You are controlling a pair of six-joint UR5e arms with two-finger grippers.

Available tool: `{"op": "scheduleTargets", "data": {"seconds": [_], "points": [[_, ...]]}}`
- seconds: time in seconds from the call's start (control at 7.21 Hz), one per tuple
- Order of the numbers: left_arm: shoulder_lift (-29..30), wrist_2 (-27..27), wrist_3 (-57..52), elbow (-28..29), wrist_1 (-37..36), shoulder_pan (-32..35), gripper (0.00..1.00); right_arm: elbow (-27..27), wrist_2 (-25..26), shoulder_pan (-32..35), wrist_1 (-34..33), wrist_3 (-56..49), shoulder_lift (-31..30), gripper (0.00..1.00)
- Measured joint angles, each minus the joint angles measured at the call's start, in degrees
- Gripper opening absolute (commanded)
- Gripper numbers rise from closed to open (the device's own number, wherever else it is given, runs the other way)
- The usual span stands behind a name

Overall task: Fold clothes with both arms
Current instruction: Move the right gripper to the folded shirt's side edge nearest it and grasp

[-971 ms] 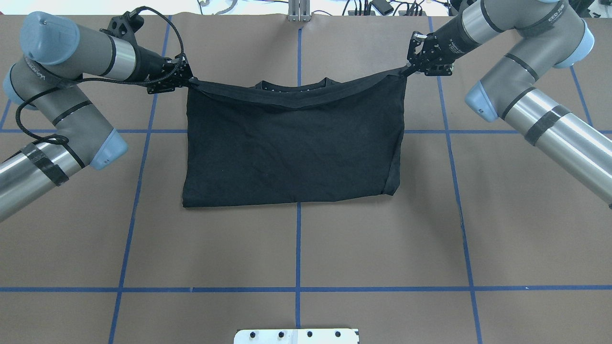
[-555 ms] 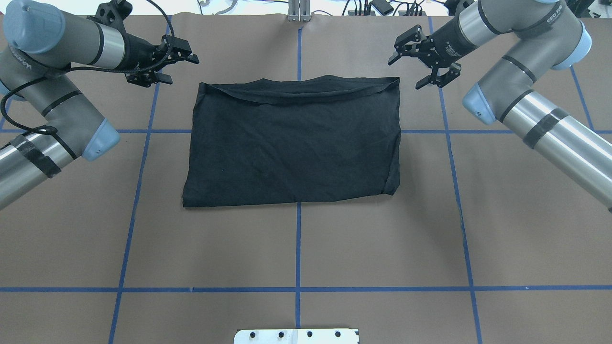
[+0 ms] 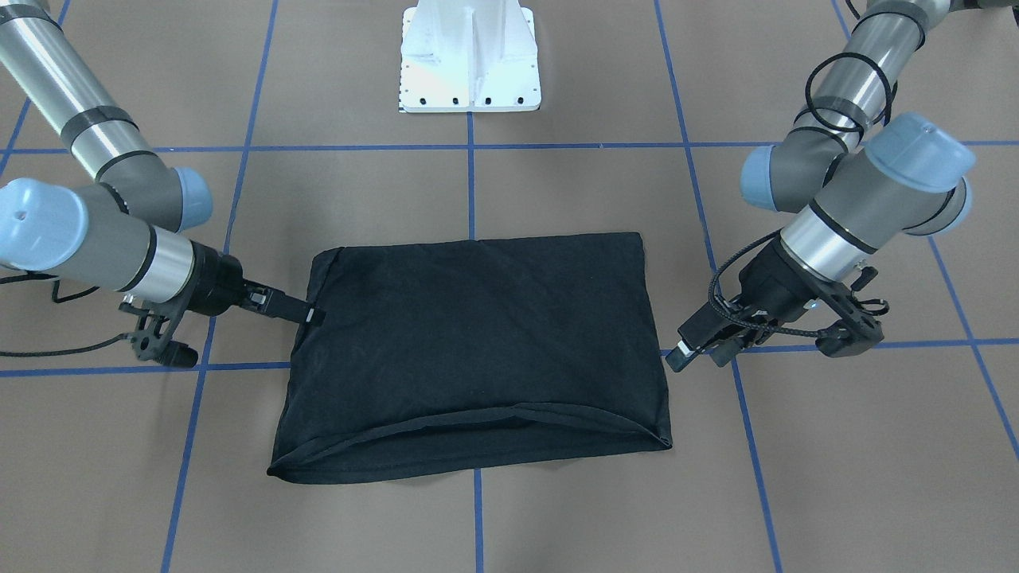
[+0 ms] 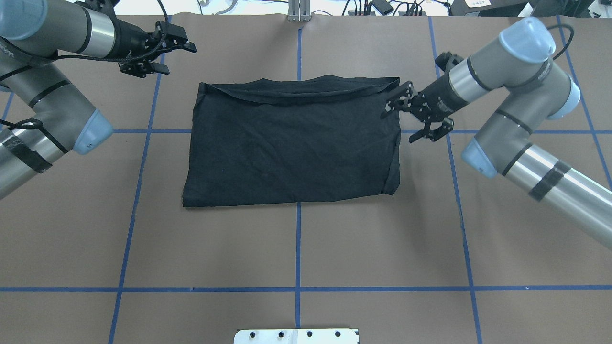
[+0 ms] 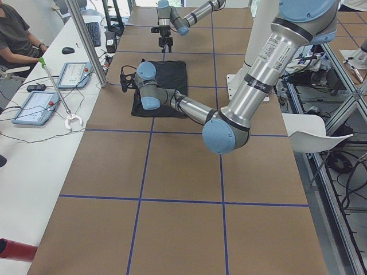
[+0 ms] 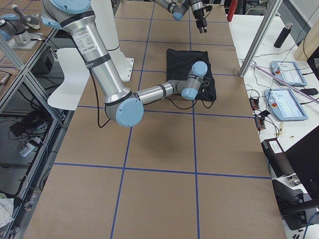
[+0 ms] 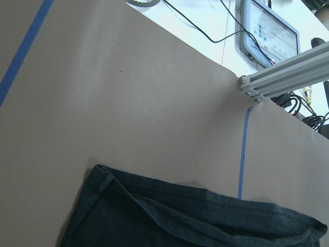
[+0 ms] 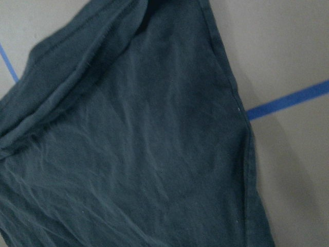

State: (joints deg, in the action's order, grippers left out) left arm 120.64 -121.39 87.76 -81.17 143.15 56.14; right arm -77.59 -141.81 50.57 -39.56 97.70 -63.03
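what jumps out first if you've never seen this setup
A black T-shirt, folded into a rectangle, lies mid-table on brown paper gridded with blue tape. The right arm has its open jaws at the shirt's right edge; the left arm holds open jaws off its far left corner.

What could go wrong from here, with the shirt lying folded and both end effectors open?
1. The right end effector is open at the right edge of the shirt, where layers are stacked. It may pinch only some layers and pull the fold open.
2. The left end effector is off the cloth. If only one side pulls, the shirt may slide or skew.
3. The far edge is uneven, so another fold may trap a wrinkle.
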Motion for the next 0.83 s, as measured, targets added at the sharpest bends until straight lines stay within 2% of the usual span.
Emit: {"op": "scheduleTargets", "data": {"seconds": [0.28,0.55,0.69,0.83], "points": [[-0.70,0.41,0.11,-5.97,-5.04,-0.14,1.00,-2.61,1.47,-4.26,-0.01,1.29,-3.61,1.00],[-0.75,0.75,0.19,-8.55,-7.13,-0.46,1.00,-3.04,3.08,-6.88,-0.56,1.42,-5.64,0.99],[-0.79,0.81,0.21,-8.91,-7.34,-0.53,1.00,-3.05,3.37,-7.49,-0.82,1.43,-6.12,0.84],[-0.82,0.86,0.21,-9.03,-7.41,-0.56,1.00,-3.05,3.66,-8.02,-0.99,1.46,-6.29,0.11]]}}
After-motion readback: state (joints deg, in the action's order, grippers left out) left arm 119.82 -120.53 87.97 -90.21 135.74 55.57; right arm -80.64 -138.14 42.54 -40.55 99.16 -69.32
